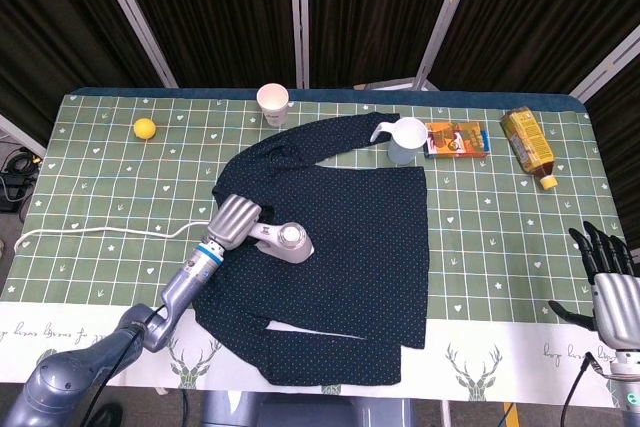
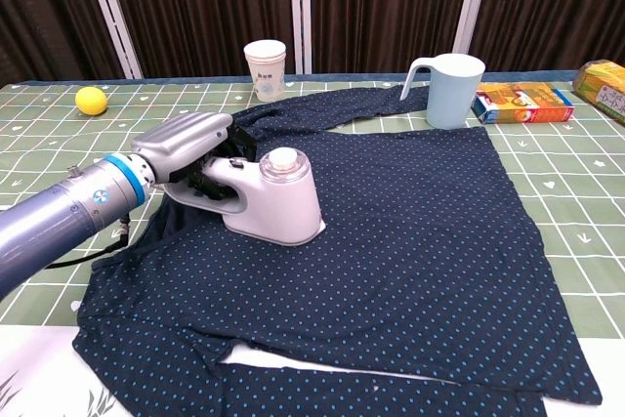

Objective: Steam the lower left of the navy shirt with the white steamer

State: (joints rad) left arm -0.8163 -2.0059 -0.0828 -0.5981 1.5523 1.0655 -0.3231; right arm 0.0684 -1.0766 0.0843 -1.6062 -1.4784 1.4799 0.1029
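Observation:
The navy dotted shirt (image 1: 350,237) (image 2: 410,231) lies spread flat on the green checked tablecloth. My left hand (image 1: 232,221) (image 2: 186,158) grips the handle of the white steamer (image 1: 285,243) (image 2: 273,204), whose base rests on the shirt's left middle part, near the left sleeve. A white cord (image 1: 100,234) runs from the steamer to the table's left edge. My right hand (image 1: 608,282) hangs open with fingers spread at the table's right front corner, away from the shirt; only the head view shows it.
Behind the shirt stand a paper cup (image 1: 273,104) (image 2: 265,67) and a pale blue mug (image 1: 405,139) (image 2: 453,89). An orange box (image 1: 457,138) (image 2: 522,102) and a juice bottle (image 1: 528,145) lie at the back right. A yellow ball (image 1: 145,128) (image 2: 91,100) sits far left.

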